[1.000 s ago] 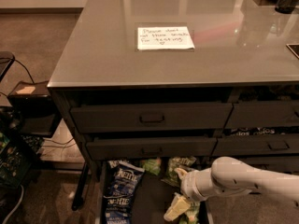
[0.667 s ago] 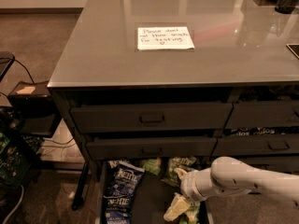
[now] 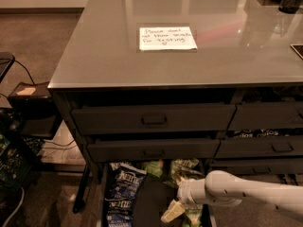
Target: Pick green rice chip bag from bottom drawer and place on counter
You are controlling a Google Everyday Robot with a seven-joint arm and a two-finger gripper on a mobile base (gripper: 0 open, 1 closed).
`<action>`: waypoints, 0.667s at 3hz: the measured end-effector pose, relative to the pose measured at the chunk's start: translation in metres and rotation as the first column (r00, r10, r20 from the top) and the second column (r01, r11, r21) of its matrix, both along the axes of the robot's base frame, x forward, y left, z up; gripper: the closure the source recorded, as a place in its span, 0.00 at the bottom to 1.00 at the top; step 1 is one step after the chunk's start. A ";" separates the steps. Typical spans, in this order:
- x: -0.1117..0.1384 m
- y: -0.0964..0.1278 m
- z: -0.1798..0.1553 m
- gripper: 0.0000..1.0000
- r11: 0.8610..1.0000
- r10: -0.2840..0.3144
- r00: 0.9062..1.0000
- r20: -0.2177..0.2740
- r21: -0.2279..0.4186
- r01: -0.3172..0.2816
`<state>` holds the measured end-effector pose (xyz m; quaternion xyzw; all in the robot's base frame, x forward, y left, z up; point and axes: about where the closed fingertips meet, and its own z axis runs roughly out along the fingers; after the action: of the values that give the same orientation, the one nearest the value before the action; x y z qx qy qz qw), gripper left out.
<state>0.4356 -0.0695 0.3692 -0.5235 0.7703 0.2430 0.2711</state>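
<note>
The bottom drawer [image 3: 144,203] is pulled open at the bottom of the view and shows its dark floor. A small bright green pouch [image 3: 153,168], which I take for the green rice chip bag, lies at the drawer's back, half under the drawer above; its logo is hidden. My gripper [image 3: 173,211] hangs from the white arm [image 3: 236,190] that comes in from the right. It is low inside the drawer, right of the middle and well in front of that pouch. A bit of green [image 3: 193,216] shows just beside the gripper. The grey counter [image 3: 104,56] is above.
A dark blue Kettle bag [image 3: 122,189] lies along the drawer's left side. A duller green bag [image 3: 185,167] lies at the back right. A white handwritten note [image 3: 167,38] lies on the counter. Two shallower drawers [image 3: 154,119] sit above. Cables and boxes [image 3: 28,108] stand at left.
</note>
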 end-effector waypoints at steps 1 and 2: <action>0.014 0.019 -0.057 0.00 1.000 -0.008 1.000 0.002 0.028 0.008; 0.016 0.020 -0.058 0.00 1.000 -0.013 1.000 0.008 0.028 0.013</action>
<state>0.4513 -0.0498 0.3110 -0.5156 0.7690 0.2499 0.2834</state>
